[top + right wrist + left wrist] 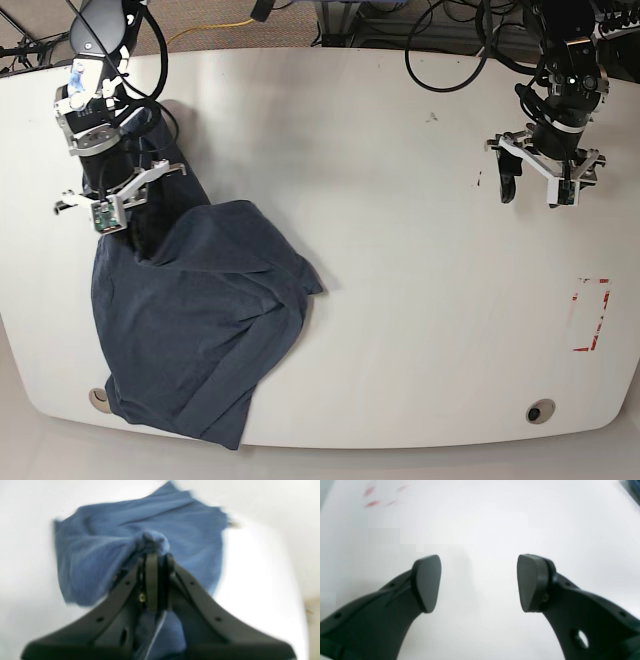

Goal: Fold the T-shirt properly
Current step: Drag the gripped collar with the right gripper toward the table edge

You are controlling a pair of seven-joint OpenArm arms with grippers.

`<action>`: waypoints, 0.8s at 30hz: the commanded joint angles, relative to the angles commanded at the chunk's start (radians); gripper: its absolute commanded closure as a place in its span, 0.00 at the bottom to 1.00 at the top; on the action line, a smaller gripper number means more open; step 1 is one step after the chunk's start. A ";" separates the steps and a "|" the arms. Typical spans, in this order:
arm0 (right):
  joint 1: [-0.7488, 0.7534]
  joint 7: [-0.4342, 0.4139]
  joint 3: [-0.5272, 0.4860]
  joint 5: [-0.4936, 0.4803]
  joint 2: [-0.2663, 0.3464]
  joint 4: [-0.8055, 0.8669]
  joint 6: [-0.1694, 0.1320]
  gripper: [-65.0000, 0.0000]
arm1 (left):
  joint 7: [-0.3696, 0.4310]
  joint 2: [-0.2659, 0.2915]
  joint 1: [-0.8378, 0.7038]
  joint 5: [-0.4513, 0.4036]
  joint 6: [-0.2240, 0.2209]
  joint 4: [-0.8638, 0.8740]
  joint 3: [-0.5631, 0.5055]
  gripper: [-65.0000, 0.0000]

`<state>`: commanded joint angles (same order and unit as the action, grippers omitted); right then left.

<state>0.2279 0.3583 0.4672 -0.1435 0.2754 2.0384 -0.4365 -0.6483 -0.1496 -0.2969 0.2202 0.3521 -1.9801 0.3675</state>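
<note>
Right gripper, black-fingered with a pale body (pixel 158 560): pinched closed on a raised bunch of cloth, at the left side of the white table (pixel 400 250) in the base view.
Left gripper, same build, dark rounded fingers (pixel 480 583): spread wide with nothing between, over the upper right part of the white table in the base view.
T-shirt, large, dark slate-blue cotton (pixel 200 330): on the left part of the white table in the base view, rumpled, one flap angled toward the middle, lowest corner at the bottom edge. Lettering not visible.
Step in hand: probably spreading and squaring the cloth, well short of a proper fold.
Right grip: keep the pinch firm but lift only a little – enough to free trapped layers without dragging the lower part over the table edge.
Left approach: come in low from the table's middle and take the outer edge of the flap, ideally one layer only.
Pull: draw both holds apart slowly and evenly, then lower flat; smooth creases before folding.
Risk: bunching under the right fingers – likely to set a crooked fold line if released carelessly.
</note>
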 joint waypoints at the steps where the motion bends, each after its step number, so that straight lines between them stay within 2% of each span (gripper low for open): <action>1: -0.005 0.000 0.020 0.000 0.002 0.000 0.000 1.00 | -0.017 0.000 0.011 0.000 0.008 0.000 -0.009 0.33; 4: -0.046 -0.003 0.077 -0.002 0.011 0.000 -0.002 1.00 | -0.041 0.002 0.034 0.000 0.020 0.002 -0.037 0.33; 7: -0.098 0.002 0.103 0.000 0.058 0.000 -0.041 1.00 | -0.040 0.002 0.038 0.002 0.026 0.002 -0.063 0.33; 11: -0.152 0.003 0.094 0.002 0.097 0.000 -0.071 1.00 | -0.040 0.002 0.044 0.002 0.026 0.002 -0.068 0.33; 17: -0.244 0.121 -0.020 0.003 0.126 -0.005 -0.071 1.00 | -0.038 0.000 0.044 0.002 0.026 0.003 -0.063 0.33; 20: -0.258 0.143 -0.046 0.003 0.124 -0.005 -0.068 1.00 | -0.038 0.000 0.049 0.003 0.037 0.003 -0.086 0.32; 23: -0.256 0.144 -0.052 0.003 0.101 -0.003 -0.066 1.00 | -0.046 0.000 0.103 0.002 0.078 0.009 -0.181 0.32; 24: -0.256 0.147 -0.052 0.005 0.097 -0.005 -0.066 1.00 | -0.046 0.000 0.121 0.000 0.080 0.011 -0.209 0.32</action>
<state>-0.0284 0.5056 0.4150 -0.1389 0.3721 2.0338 -0.5025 -0.6943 -0.1496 -0.1757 0.2202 0.4319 -1.9693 0.1588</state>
